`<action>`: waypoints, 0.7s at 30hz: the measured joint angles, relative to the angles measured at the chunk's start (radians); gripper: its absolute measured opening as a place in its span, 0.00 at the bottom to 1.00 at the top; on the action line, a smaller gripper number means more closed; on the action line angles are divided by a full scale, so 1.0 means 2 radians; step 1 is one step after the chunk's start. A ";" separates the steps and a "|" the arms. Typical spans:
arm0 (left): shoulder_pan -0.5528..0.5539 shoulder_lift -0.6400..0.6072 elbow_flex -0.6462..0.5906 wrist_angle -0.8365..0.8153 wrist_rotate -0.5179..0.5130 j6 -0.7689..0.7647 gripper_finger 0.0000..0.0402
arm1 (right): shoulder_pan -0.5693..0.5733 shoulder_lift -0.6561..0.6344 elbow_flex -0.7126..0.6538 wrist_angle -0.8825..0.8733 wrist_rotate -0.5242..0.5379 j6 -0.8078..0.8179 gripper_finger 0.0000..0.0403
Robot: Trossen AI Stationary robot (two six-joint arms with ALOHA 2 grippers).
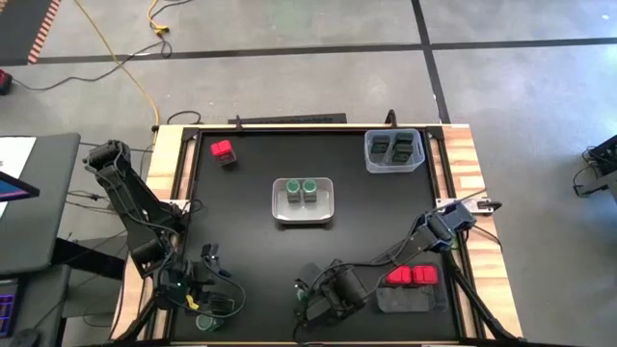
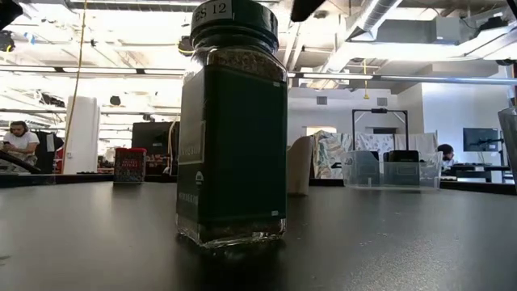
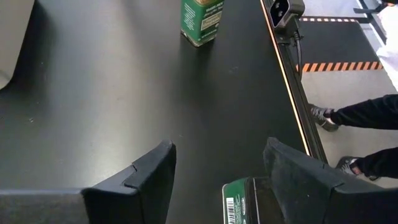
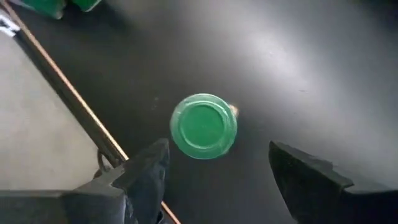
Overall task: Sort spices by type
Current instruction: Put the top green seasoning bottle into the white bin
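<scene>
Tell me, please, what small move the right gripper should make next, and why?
Probably lower straight down: the right gripper hangs open above the green-lidded jar, which stands upright on the table just ahead of its fingers, not yet between them.

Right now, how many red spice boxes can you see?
3. One red box stands alone, far left; second red box and third red box sit together at the grey tray, front right. More may be hidden.

Two green-lidded jars (image 1: 301,191) are stood upright in the central tray, two red boxes (image 1: 412,277) near the right edge, one red box (image 1: 223,150) by the far-left corner, and dark tins (image 1: 393,147) at the far-right corner.
</scene>
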 joint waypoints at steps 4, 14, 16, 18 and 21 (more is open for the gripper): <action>0.000 0.000 0.000 0.000 0.000 -0.001 0.57 | 0.005 0.000 0.000 -0.010 0.000 0.017 0.75; 0.000 0.000 0.000 -0.001 -0.001 0.001 0.57 | 0.030 -0.001 -0.002 -0.035 -0.004 0.022 0.75; 0.000 0.000 0.000 -0.001 -0.001 0.002 0.57 | 0.037 -0.001 -0.003 -0.055 -0.004 0.041 0.75; 0.000 0.000 0.000 -0.001 -0.001 0.002 0.57 | 0.043 -0.001 -0.003 -0.067 -0.002 0.055 0.76; 0.000 0.000 0.000 -0.001 -0.001 0.002 0.57 | 0.048 -0.001 -0.003 -0.071 -0.001 0.067 0.80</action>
